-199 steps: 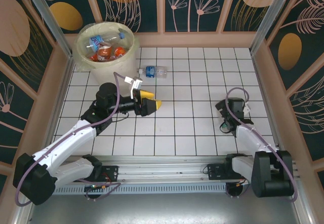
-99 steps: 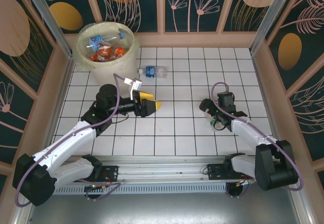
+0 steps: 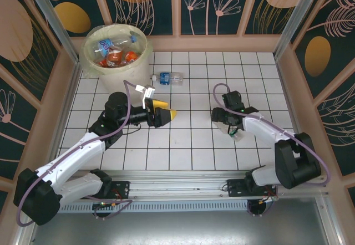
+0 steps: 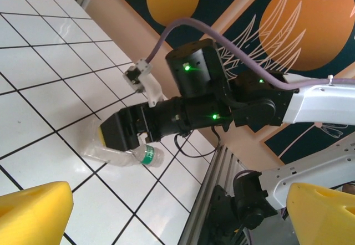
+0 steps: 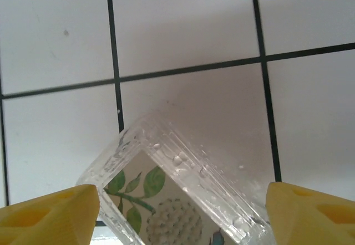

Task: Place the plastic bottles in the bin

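Surface: white tiled table with black grout, walled by dark panels of orange discs and leaf outlines | my left gripper gapes empty above the tiles | my right gripper straddles a clear green-capped bottle lying flat; I cannot tell if it is clamped | blue-labelled bottle lies just beside the bin, more bottles inside it

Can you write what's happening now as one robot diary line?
left end effector: open, empty | right end effector: straddling green-capped bottle, grip unclear | blue-label bottle: lying by bin
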`<state>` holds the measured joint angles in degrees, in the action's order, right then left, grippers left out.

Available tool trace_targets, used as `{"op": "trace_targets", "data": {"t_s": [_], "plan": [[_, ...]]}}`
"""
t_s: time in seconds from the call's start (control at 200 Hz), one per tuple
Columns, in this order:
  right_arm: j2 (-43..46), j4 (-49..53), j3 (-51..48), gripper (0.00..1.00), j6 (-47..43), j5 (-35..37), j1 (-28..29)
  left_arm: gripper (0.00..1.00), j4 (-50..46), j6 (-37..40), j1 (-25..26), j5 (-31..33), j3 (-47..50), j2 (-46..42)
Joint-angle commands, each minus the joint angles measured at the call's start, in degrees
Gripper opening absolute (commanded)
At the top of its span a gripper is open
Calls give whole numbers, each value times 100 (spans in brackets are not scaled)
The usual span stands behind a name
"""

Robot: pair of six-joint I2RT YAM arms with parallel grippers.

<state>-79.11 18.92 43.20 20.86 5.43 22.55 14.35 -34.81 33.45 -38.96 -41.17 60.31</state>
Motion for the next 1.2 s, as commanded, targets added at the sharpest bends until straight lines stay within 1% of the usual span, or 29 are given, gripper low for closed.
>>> {"op": "trace_targets", "data": {"t_s": [0.0, 0.085, 0.155, 0.2, 0.27, 0.33, 0.445, 0.525, 0.606, 0.706, 0.776, 0.826, 0.966, 1.101, 1.196], "plan": [[-220, 508, 153, 79, -172, 598, 211, 99, 145, 5, 43, 46, 84, -121], [-353, 522, 188, 80, -294, 540, 323, 99, 131, -4, 40, 63, 112, -147], [-439, 525, 230, 88, -378, 520, 402, 99, 123, -2, 46, 64, 120, -152], [-449, 513, 246, 91, -381, 516, 441, 99, 127, -9, 47, 72, 120, -152], [-405, 427, 220, 91, -381, 439, 452, 99, 151, -28, 47, 72, 127, -143], [-349, 385, 211, 89, -370, 386, 445, 99, 160, -40, 47, 73, 125, -125], [-260, 466, 248, 89, -364, 261, 455, 99, 164, -48, 55, 81, 133, -116], [-189, 567, 249, 86, -298, 113, 471, 99, 164, -44, 56, 84, 152, -108], [-168, 852, 297, 87, 50, 134, 514, 99, 185, -61, 58, 90, 161, -91], [-49, 1110, 263, 88, 643, 266, 729, 99, 196, -74, 65, 82, 169, -99], [48, 1232, 168, 91, 927, 362, 848, 99, 224, -70, 67, 82, 169, -86], [76, 1338, 132, 91, 1083, 440, 1086, 99, 236, -78, 67, 64, 163, -72], [244, 1631, 17, 91, 1512, 564, 1419, 98, 248, -89, 81, 38, 191, -88], [476, 1748, -168, 88, 1845, 511, 1595, 99, 291, -112, 91, 39, 227, -116], [569, 1857, -255, 82, 1994, 484, 1711, 99, 357, -149, 100, 20, 258, -116]]}}
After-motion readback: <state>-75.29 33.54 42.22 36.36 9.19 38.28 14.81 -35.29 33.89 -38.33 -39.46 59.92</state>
